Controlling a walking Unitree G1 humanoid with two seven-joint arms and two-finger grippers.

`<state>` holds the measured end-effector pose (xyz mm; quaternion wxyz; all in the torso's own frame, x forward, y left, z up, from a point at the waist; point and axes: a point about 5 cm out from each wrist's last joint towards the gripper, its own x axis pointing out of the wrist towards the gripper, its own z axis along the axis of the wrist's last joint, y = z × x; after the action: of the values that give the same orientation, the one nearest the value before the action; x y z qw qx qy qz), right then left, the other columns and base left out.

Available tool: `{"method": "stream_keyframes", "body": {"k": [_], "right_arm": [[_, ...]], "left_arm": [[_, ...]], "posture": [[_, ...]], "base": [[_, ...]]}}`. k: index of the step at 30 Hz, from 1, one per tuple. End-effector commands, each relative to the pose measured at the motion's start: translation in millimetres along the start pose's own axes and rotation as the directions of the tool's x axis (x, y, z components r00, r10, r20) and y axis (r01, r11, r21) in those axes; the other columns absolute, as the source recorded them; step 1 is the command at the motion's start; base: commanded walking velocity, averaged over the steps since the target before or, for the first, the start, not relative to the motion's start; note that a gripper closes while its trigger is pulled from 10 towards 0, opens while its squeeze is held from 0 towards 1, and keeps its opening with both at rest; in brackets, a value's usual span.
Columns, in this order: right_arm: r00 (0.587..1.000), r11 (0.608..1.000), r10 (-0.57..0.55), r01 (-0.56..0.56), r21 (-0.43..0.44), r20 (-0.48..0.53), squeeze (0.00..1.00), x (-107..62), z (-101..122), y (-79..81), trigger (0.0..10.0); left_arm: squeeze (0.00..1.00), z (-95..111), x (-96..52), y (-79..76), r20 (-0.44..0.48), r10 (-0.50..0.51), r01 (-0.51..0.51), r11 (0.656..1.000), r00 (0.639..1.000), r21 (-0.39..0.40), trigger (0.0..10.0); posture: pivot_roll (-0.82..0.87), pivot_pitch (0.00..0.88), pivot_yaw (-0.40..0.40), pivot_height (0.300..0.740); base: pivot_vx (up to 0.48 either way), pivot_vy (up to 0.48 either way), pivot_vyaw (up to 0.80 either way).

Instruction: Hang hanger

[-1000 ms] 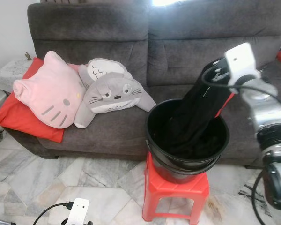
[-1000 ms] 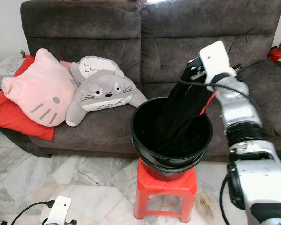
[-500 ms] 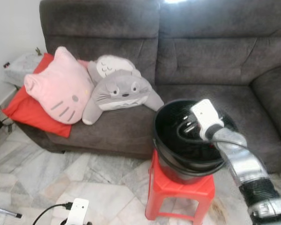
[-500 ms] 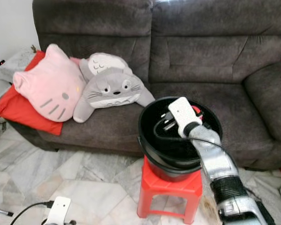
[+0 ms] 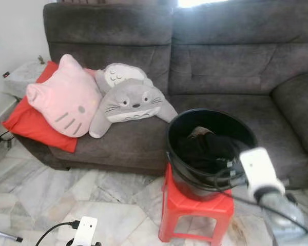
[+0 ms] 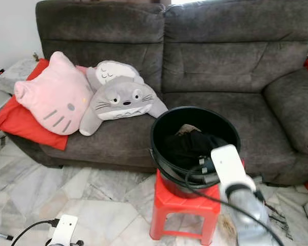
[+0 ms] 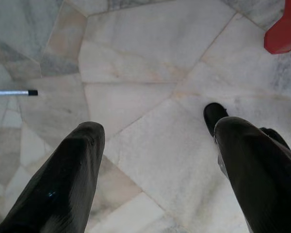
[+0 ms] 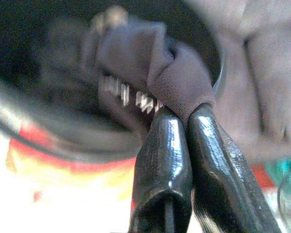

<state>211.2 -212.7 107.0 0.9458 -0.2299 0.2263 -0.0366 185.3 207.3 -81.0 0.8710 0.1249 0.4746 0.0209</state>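
Right gripper (image 8: pixel 177 114) pinches dark garment (image 8: pixel 150 58) at black bucket (image 5: pixel 211 148) rim; lift slowly to clear it.

A dark grey sofa (image 5: pixel 195 56) stands against a white wall (image 5: pixel 13 31), on a floor (image 5: pixel 51 200) of pale marble slabs. Bright light (image 5: pixel 195 2) glares above the sofa's back.

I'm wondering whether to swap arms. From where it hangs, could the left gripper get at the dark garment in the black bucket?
Probably not as it stands. The left gripper hangs open over the marble floor, beside the red stool, below the black bucket; the right gripper already pinches the dark garment.
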Motion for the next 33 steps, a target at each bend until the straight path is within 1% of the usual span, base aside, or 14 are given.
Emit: {"method": "stream_keyframes", "body": {"k": [1, 5, 13, 14, 15, 16, 17, 18, 23, 24, 25, 26, 27, 33], "right_arm": [[0.998, 1.000, 0.027, -0.027, 0.002, -0.052, 0.00, -3.4, -8.9, 5.5, 0.0], [0.988, 0.995, 0.093, -0.098, -0.035, -0.126, 0.00, -10.1, -19.0, 13.2, 0.0], [0.982, 0.989, 0.125, -0.134, -0.060, -0.145, 0.00, -15.1, -18.1, 20.8, 0.0], [0.979, 0.986, 0.139, -0.150, -0.069, -0.146, 0.00, -15.1, -17.9, 21.9, 0.4], [0.979, 0.985, 0.144, -0.156, -0.079, -0.146, 0.00, -14.9, -17.7, 22.1, 1.5], [0.978, 0.983, 0.147, -0.161, -0.086, -0.146, 0.00, -14.7, -17.6, 22.3, 4.3], [0.978, 0.981, 0.152, -0.167, -0.100, -0.144, 0.00, -14.4, -17.2, 22.4, 4.3], [0.978, 0.978, 0.155, -0.171, -0.115, -0.142, 0.00, -14.2, -16.6, 22.2, 10.0], [0.979, 0.975, 0.167, -0.181, -0.125, -0.118, 0.00, -13.8, -11.8, 18.9, 10.0], [0.978, 0.975, 0.176, -0.189, -0.119, -0.111, 0.19, -14.0, -11.0, 18.6, 10.0], [0.978, 0.975, 0.176, -0.189, -0.119, -0.111, 0.19, -14.0, -11.0, 18.6, 10.0], [0.977, 0.974, 0.184, -0.196, -0.112, -0.108, 0.53, -14.4, -10.4, 18.8, 10.0], [0.976, 0.973, 0.198, -0.207, -0.100, -0.096, 1.00, -14.9, -8.8, 19.4, 10.0], [0.961, 0.958, 0.274, -0.277, -0.077, -0.041, 1.00, -19.4, 0.6, 22.3, 10.0]], "left_arm": [[0.00, -1.4, -0.1, 2.6, -0.006, 0.001, -0.001, 1.000, 1.000, 0.009, 10.0], [0.00, -1.4, -0.1, 2.7, -0.006, 0.002, -0.002, 1.000, 1.000, 0.009, 10.0], [0.00, -1.9, -0.1, 2.9, -0.008, 0.001, -0.001, 1.000, 1.000, 0.013, 10.0], [0.00, -2.1, -0.2, 2.9, -0.008, 0.001, -0.001, 1.000, 1.000, 0.014, 10.0], [0.00, -2.1, -0.2, 2.9, -0.008, 0.001, -0.001, 1.000, 1.000, 0.015, 10.0], [0.00, -2.1, -0.2, 2.9, -0.008, 0.001, -0.001, 1.000, 1.000, 0.015, 10.0], [0.00, -2.1, -0.2, 2.8, -0.008, 0.001, -0.001, 1.000, 1.000, 0.016, 10.0], [0.00, -2.2, -0.2, 2.9, -0.008, 0.001, -0.001, 1.000, 1.000, 0.016, 10.0], [0.00, -2.4, -0.2, 2.7, -0.009, 0.002, -0.002, 1.000, 1.000, 0.017, 10.0], [0.00, -2.5, -0.2, 2.7, -0.010, 0.002, -0.001, 1.000, 1.000, 0.018, 10.0], [0.00, -2.5, -0.2, 2.7, -0.010, 0.002, -0.001, 1.000, 1.000, 0.018, 10.0], [0.00, -2.5, -0.2, 2.7, -0.010, 0.002, -0.001, 1.000, 1.000, 0.018, 10.0], [0.00, -2.5, -0.2, 2.7, -0.010, 0.002, -0.001, 1.000, 1.000, 0.018, 10.0], [0.00, -2.4, -0.2, 2.8, -0.011, 0.001, 0.000, 1.000, 1.000, 0.022, 10.0]], "posture": [[-0.31, 0.000, 0.066, 0.740], [-0.31, 0.000, 0.064, 0.740], [-0.31, 0.000, 0.064, 0.740], [-0.31, 0.000, 0.064, 0.740], [-0.31, 0.000, 0.064, 0.740], [-0.31, 0.000, 0.064, 0.740], [-0.31, 0.000, 0.064, 0.740], [-0.31, 0.000, 0.063, 0.740], [-0.31, 0.000, 0.062, 0.740], [-0.31, 0.000, 0.062, 0.740], [-0.31, 0.000, 0.062, 0.740], [-0.31, 0.000, 0.062, 0.740], [-0.31, 0.000, 0.062, 0.740], [-0.31, 0.000, 0.061, 0.740]], "base": [[0.000, 0.000, 0.00], [0.000, 0.000, 0.00], [0.000, 0.000, 0.00], [0.000, 0.000, 0.00], [0.000, 0.000, 0.00], [0.000, 0.000, 0.00], [0.000, 0.000, 0.00], [0.000, 0.000, 0.00], [0.000, 0.000, 0.00], [0.000, 0.000, 0.00], [0.000, 0.000, 0.00], [0.000, 0.000, 0.00], [0.000, 0.000, 0.00], [0.000, 0.000, 0.00]]}}
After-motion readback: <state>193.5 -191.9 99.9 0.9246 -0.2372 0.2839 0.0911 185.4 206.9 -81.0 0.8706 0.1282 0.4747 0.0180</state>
